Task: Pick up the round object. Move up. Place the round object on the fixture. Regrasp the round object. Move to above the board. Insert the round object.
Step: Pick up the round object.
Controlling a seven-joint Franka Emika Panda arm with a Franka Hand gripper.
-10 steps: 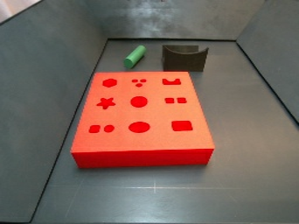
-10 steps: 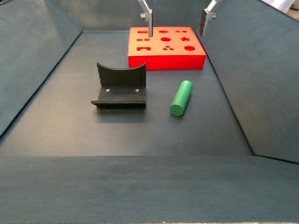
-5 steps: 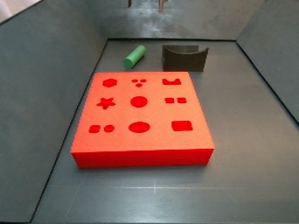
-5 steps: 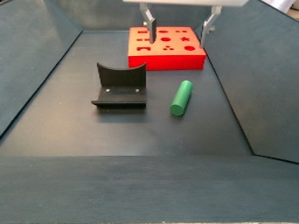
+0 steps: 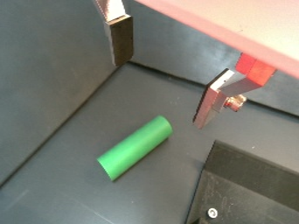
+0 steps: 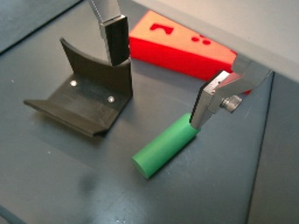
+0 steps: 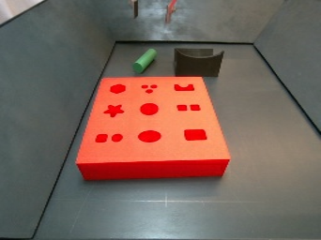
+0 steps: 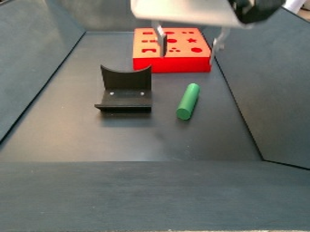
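Observation:
The round object, a green peg (image 8: 188,100), lies flat on the dark floor beside the fixture (image 8: 125,89), between it and the side wall. It shows in both wrist views (image 5: 135,149) (image 6: 166,147) and in a side view (image 7: 145,60). The gripper (image 8: 189,43) hangs open above the peg, well clear of it, with nothing between its fingers (image 6: 114,39). In a side view only the gripper's (image 7: 153,9) fingertips show at the upper edge. The red board (image 7: 150,127) lies flat with its cutouts facing up, and the notched fixture (image 7: 200,60) stands just beyond it.
Sloping grey walls (image 8: 43,63) enclose the floor on every side. The peg lies close to one wall (image 5: 47,96). The board's edge (image 6: 181,54) is a short way past the peg and fixture (image 6: 82,92).
The gripper has come down from the upper edge of the side views towards the peg, and its body now shows. Peg, fixture and board have not moved.

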